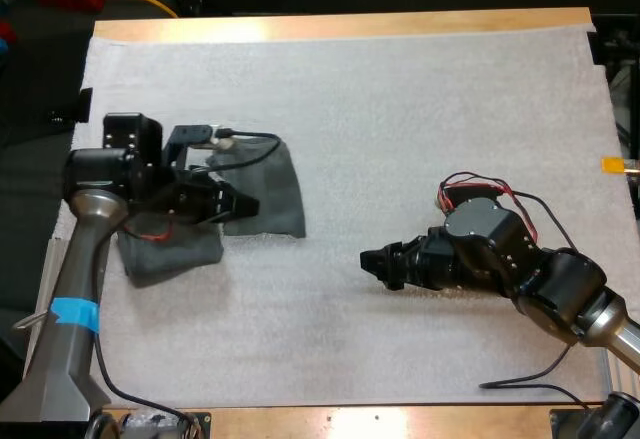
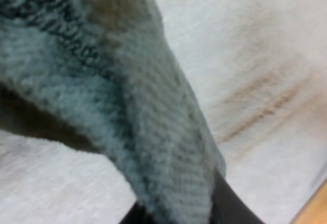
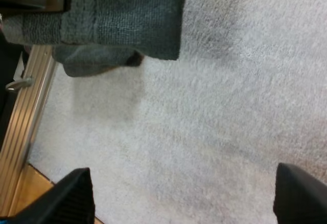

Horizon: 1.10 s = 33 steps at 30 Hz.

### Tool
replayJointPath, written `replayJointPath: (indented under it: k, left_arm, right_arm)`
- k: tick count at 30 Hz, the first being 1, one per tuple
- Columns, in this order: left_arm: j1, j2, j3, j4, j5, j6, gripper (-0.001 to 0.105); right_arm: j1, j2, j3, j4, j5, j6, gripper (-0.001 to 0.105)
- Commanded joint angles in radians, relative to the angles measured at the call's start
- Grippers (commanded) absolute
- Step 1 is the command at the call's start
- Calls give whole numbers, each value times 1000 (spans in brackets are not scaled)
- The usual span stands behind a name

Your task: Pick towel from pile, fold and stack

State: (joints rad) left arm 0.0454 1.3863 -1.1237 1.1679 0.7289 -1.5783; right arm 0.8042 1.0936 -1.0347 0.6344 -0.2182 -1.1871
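Towel is hanging above the left part of the white mat, dark grey-green, with a looped pile and a ribbed band running along one hem. In the high view it is hanging in a drape from my left end effector, its long axis running from the far left toward the near right. Its straight lower hem is hanging roughly parallel to the worktop's near side, and its free corner is pointing toward the right arm. My left end effector is pinching a fold of this cloth, and the fabric is draping over one black finger. Another, crumpled part of the towel is hanging beneath the left arm. My right end effector is hanging over bare mat, well apart from the towel, its fingers standing wide and gripping nothing.
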Motion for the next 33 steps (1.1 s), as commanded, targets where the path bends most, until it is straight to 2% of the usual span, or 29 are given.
replayJointPath:
  k: [1,3,8,13,18,21,23,24,33]
  left_arm:
    - [16,-12,-7,11,-39,14,0]
    - [42,-12,-7,23,-69,22,0]
    - [110,-12,-7,37,-79,43,0]
    - [169,-12,-3,51,-173,43,0]
    - [198,-12,32,58,-182,43,0]
    - [206,-12,73,34,-233,43,0]
    - [206,-12,102,5,-305,33,0]
    - [208,-12,110,-3,-317,30,0]
    - [217,-29,117,-27,-327,13,0]
  right_arm:
    - [-1,-5,2,-6,-12,3,70]
    - [-1,-5,2,-6,-12,3,70]
    - [-1,-5,2,-6,-12,3,70]
    - [-1,-5,2,-6,-12,3,70]
    - [-1,-5,2,-6,-12,3,70]
    - [-1,-5,2,-6,-12,1,70]
    - [-1,-5,2,-6,-12,-2,70]
    - [-1,-5,2,-6,-12,-2,70]
    - [-1,-5,2,-4,-12,-5,70]
